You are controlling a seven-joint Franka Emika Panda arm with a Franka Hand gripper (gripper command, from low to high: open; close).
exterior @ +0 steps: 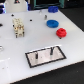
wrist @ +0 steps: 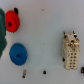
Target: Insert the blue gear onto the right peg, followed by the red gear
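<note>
Exterior view: the blue gear, a wide flat disc with a raised hub, lies on the white surface just beside the smaller, chunkier red gear. Nearer the camera sits a white plate with a black border, two thin dark pins upright on it; the right peg is bare. Whether the tool is open cannot be told. A cream perforated block stands apart.

Light: bright, even, over my white counter.
Shadows: faint, short.
Sharpness: both views coarse, blurry; small parts unreadable.
</note>
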